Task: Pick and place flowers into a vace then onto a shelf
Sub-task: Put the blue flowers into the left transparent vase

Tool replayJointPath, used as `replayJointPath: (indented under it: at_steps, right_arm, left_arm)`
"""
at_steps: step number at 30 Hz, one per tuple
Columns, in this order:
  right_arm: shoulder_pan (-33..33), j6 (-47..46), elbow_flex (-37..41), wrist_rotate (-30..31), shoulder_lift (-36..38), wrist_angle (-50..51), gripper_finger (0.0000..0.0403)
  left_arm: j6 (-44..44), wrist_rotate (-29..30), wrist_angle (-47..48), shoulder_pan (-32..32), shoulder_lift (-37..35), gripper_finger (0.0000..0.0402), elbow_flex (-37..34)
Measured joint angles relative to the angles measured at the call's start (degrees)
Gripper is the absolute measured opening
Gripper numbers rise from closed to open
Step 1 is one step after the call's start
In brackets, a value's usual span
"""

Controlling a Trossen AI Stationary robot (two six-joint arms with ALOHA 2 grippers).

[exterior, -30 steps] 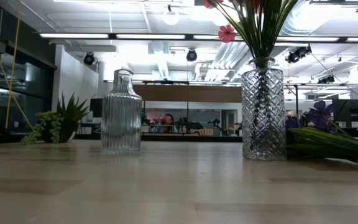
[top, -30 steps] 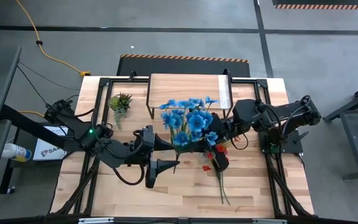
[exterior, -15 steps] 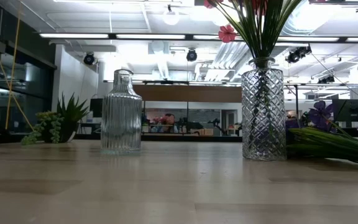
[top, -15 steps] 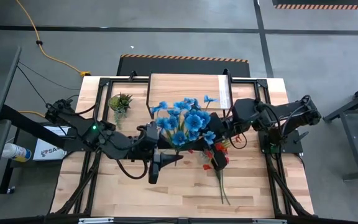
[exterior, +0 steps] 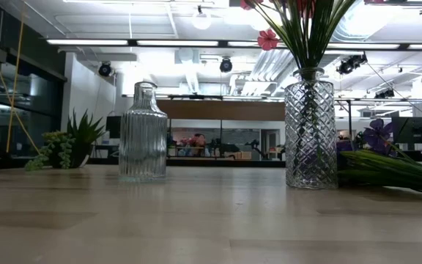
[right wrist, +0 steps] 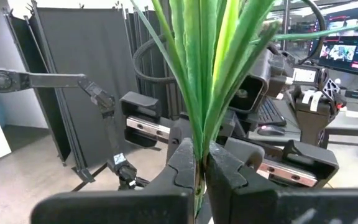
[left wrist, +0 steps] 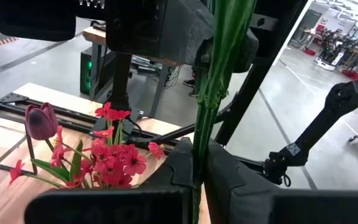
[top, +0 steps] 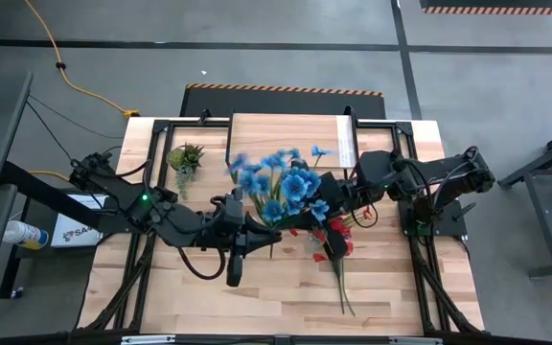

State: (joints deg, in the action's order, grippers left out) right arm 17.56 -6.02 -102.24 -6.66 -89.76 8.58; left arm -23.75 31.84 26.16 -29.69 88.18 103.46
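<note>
A bunch of blue flowers [top: 276, 180] stands roughly upright in the air over the middle of the table, its blooms facing the high camera. My left gripper [top: 272, 233] comes at its green stems from the table's left, and my right gripper [top: 310, 211] from the right. Both are shut on the stems. Each wrist view shows the other arm's gripper just beyond the stems. The shelf [top: 286, 142] stands at the table's far edge. A diamond-cut glass vase [exterior: 311, 128] holds red flowers [left wrist: 110, 163]. My left gripper pinches the bundled green stems [left wrist: 199, 163] between its two fingers, below the blooms. The fingers come about level from the table's left and lie across the stems. The bunch stays upright and clear of the table. My right gripper pinches the stems and long leaves [right wrist: 201, 146] between its two fingers. It comes level from the table's right, across the stems. The leaves fan out above the fingers, and the bunch is off the table.
An empty ribbed glass vase [exterior: 143, 132] stands left of the diamond-cut one. A small green potted plant [top: 185, 157] sits at the far left. Loose flowers with long stems [top: 343, 286] and a purple bloom [exterior: 378, 136] lie on the table's right half.
My left gripper has moved in toward the blue bunch from the table's near left and has shut on its stems. The blooms have swung a little toward the table's left. My right gripper has kept its hold.
</note>
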Motion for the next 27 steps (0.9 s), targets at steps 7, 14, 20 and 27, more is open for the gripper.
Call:
replayJointPath:
  at_steps: [7,14,20,27]
  right_arm:
    - [0.0,-0.4,0.0,-0.2,0.0,0.1,0.0011]
    - [0.1,-1.5,0.0,-0.3,0.0,0.6,0.0035]
    - [0.1,-1.5,0.0,-0.3,0.0,1.5,0.0039]
    - [0.1,-2.6,0.0,-0.1,0.1,3.0,0.004]
  left_arm:
    - [1.0,0.2,0.1,0.0,0.0,0.0048,0.0]
    - [1.0,0.7,0.4,0.0,0.0,0.0048,0.0]
    - [1.1,2.2,1.6,0.0,0.0,0.0048,-0.1]
    - [1.0,6.3,3.5,-2.1,-0.4,0.0048,-0.1]
